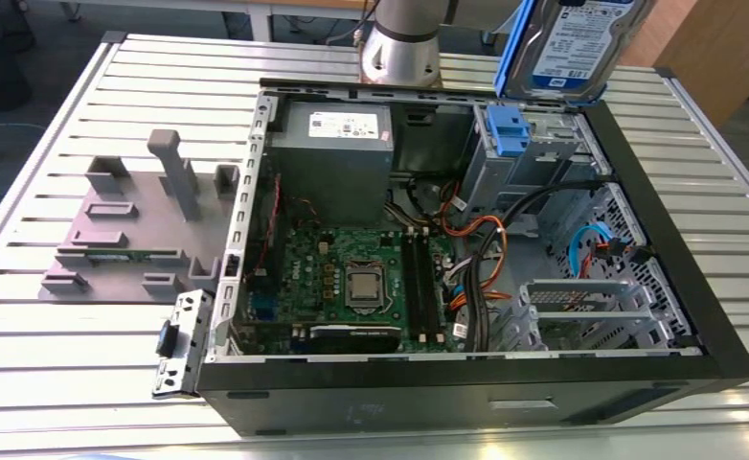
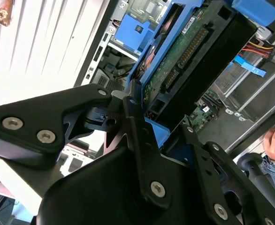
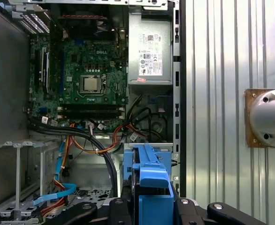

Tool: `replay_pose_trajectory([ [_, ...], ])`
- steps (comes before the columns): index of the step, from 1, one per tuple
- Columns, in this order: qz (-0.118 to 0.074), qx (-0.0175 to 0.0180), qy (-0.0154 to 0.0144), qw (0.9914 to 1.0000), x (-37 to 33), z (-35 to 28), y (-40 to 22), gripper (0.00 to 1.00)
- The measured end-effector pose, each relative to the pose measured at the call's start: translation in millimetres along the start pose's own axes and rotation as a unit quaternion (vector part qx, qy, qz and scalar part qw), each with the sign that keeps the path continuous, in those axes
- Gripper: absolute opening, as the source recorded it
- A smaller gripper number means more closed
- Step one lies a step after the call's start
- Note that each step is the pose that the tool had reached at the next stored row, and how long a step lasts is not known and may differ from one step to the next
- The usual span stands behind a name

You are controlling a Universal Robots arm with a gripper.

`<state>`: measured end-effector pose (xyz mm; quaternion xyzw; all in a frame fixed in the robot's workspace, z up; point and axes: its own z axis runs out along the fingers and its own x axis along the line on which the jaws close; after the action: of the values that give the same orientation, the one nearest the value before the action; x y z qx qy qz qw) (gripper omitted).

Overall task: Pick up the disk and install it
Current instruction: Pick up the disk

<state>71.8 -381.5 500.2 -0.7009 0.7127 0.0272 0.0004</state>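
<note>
above the case (image 1: 477, 395), over its drive bay (image 1: 534, 153), the disk (image 1: 569, 43) hangs upright, white-and-blue label showing, clamped by the gripper (image 2: 158, 119); white sticker on psu (image 1: 333, 144) inside the case.

Shiny ribbed metal table (image 1: 42, 326); matt black case (image 1: 477, 393); glossy blue plastic-framed disk (image 1: 566, 43).

case: black tower (image 1: 477, 393) lying open on its side on the slatted metal counter (image 1: 42, 335)
board: green motherboard (image 1: 349, 278) inside, orange cables (image 1: 484, 240) just beside it
psu: grey box (image 1: 336, 144) with white sticker, far corner of the case
jig: grey fixture (image 1: 132, 220) on the exterior view's left of the case
</note>
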Motion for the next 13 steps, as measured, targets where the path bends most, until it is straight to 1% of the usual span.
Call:
replay_pose_trajectory([
  [13,0.0,0.0,0.0,1.0,5.2,-0.1,-0.1,0.37],
])
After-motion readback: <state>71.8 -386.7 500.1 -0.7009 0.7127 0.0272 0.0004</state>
